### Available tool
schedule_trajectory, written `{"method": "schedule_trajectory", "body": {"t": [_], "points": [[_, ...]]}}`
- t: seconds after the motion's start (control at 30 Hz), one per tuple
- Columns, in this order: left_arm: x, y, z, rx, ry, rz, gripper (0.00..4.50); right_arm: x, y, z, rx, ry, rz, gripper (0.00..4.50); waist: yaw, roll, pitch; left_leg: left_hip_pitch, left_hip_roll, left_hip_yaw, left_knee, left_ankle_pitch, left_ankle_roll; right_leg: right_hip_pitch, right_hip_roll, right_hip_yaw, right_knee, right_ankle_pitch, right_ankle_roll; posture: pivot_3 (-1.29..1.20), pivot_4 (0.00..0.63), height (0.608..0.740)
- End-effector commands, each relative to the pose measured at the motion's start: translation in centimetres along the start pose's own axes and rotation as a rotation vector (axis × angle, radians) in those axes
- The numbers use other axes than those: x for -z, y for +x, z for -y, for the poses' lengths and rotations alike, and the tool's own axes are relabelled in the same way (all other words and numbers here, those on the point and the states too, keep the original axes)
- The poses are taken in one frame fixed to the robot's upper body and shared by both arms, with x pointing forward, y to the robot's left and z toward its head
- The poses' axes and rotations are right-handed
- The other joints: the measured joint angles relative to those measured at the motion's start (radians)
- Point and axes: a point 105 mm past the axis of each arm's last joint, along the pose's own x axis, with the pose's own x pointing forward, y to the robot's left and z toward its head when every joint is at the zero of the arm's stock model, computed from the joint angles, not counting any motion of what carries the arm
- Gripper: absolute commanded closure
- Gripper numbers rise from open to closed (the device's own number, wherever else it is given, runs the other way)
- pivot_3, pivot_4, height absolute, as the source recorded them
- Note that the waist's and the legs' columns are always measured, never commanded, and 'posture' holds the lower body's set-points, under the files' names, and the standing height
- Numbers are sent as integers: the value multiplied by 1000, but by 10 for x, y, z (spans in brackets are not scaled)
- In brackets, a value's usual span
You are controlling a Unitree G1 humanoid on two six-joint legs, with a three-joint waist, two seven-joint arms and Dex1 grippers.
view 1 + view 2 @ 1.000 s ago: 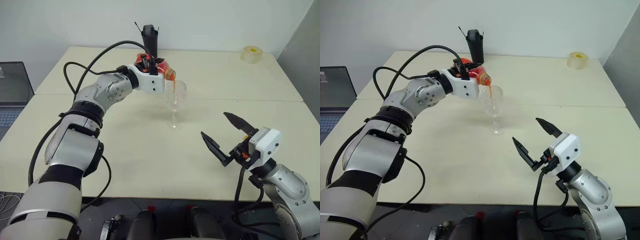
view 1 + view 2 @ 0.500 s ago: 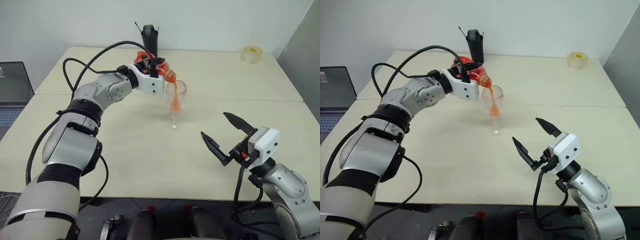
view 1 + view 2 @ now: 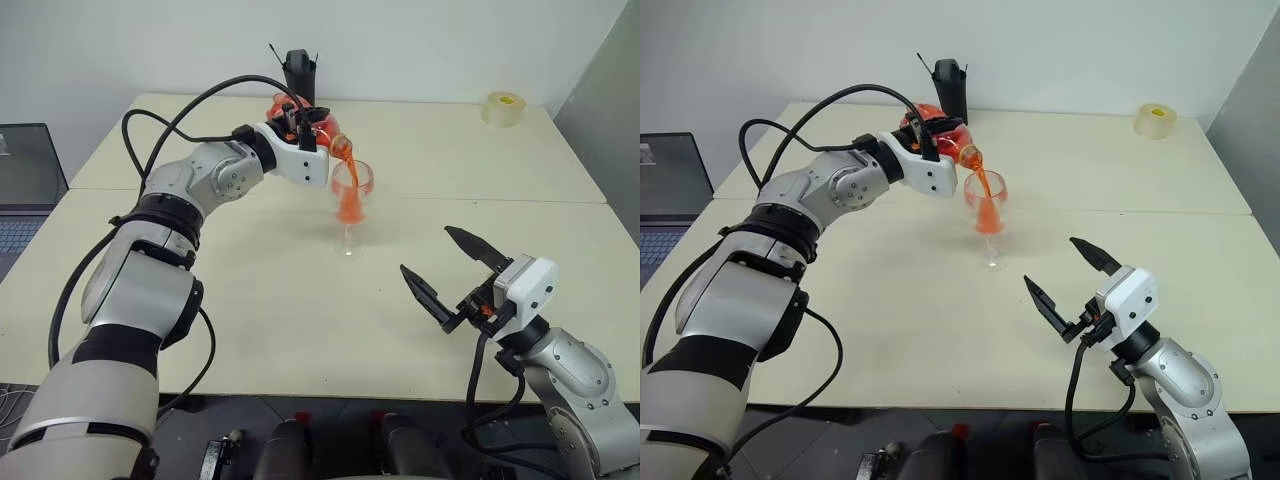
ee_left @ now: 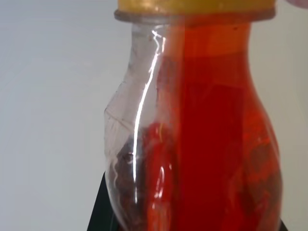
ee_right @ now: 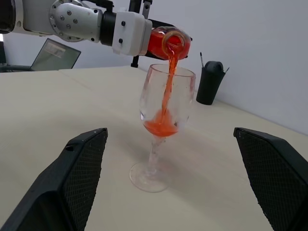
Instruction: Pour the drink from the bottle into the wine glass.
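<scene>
Gripping the tilted bottle (image 5: 163, 43), the left claw (image 3: 300, 125) is mostly hidden.

Plain pale wall (image 3: 420, 40) behind; two cream rectangular tables (image 3: 260, 300) pushed together, seam between; open grey laptop (image 3: 25, 185) at left edge; even, soft light.
</scene>
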Motion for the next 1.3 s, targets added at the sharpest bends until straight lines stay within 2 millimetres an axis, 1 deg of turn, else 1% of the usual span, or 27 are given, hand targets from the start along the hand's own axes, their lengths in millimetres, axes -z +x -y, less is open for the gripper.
{"method": "schedule_trajectory", "body": {"t": [0.03, 0.5, 1.3], "points": [[1, 0, -30, -83, 46, 5, 3457, -9, 0, 0, -8, -20, 39, 0, 0, 0, 0, 0, 0, 0, 0, 0, 0, 0, 0, 0, 0, 0, 0, 0, 150, 740], [6, -4, -34, -92, 81, -8, 3457, -8, 2, 1, -17, -19, 43, 0, 0, 0, 0, 0, 0, 0, 0, 0, 0, 0, 0, 0, 0, 0, 0, 0, 150, 740], [14, -10, -35, -86, 100, -32, 3457, -7, 5, 0, -39, -8, 50, 0, 0, 0, 0, 0, 0, 0, 0, 0, 0, 0, 0, 0, 0, 0, 0, 0, 150, 740]]}}
